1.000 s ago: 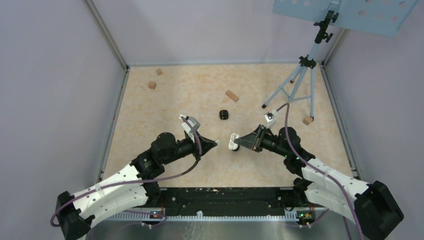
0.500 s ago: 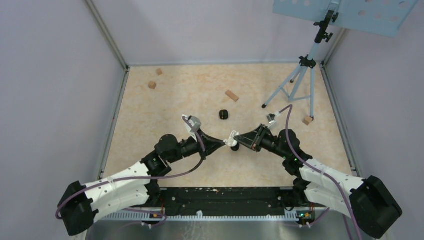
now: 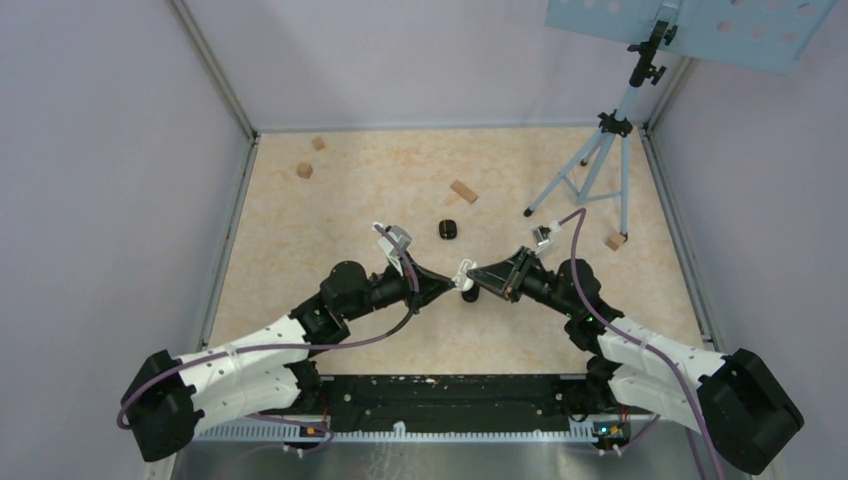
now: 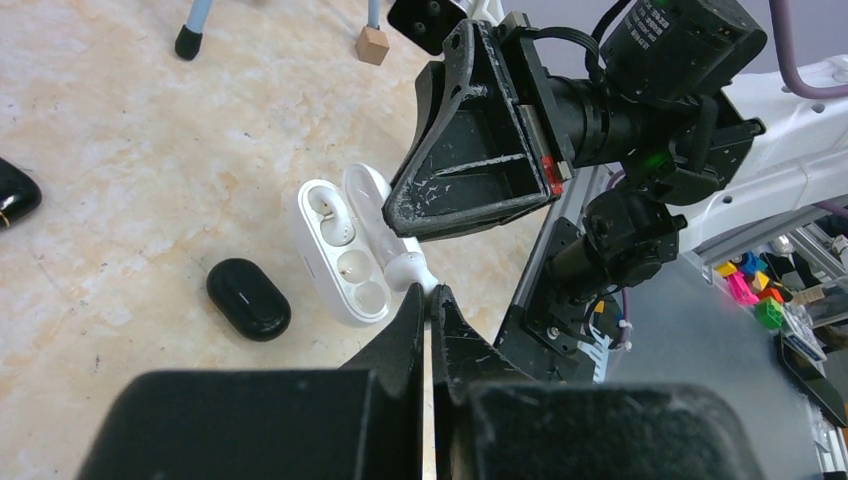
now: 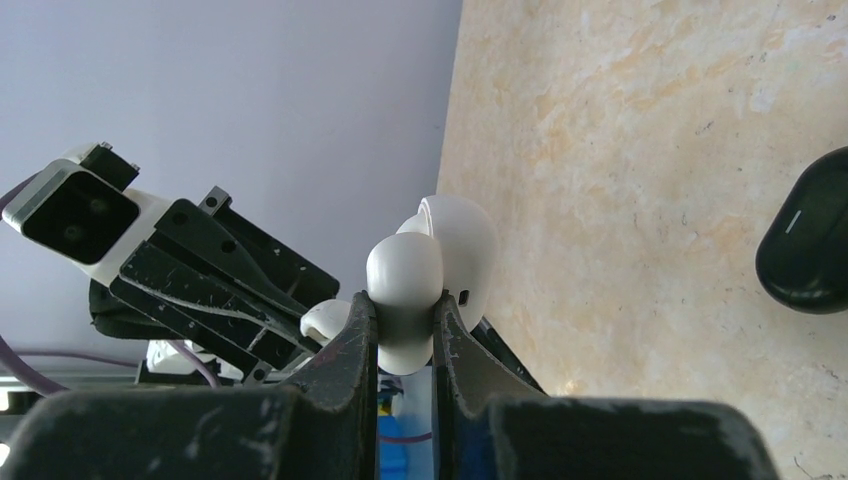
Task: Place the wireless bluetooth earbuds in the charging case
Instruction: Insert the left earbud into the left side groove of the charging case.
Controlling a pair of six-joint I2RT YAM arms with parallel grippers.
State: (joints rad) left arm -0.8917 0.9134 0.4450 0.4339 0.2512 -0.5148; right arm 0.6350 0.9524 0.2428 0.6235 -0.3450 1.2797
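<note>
Left gripper: fingers pressed together with no gap showing; a white earbud sits right at the tips and looks nipped there by its thin end.
Right gripper: nearly closed, pinching the rounded white charging case between its two fingers; in the right wrist view the case bulges out above the fingertips.
Where the grippers meet: tip to tip at the centre of the top view, just below the middle of the tabletop.
White earbud, place: at the lower right end of the case in the left wrist view, touching or just off its rim, not seated in a well.
Charging case, state: open, with the lid standing up along its right side next to the right gripper's fingers.
Charging case, contents: round wells show in a row; the upper one seems to hold something white, but I cannot tell for sure. The lower wells look bare.
Charging case, support: it is held well clear of the tabletop.
Black case: closed, lying on the tabletop just to the left of the white case in the left wrist view and apart from it.
Second black case: closed, above the grippers in the top view.
Wooden block: top centre of the left wrist view, beside a foot of the tripod.
</note>
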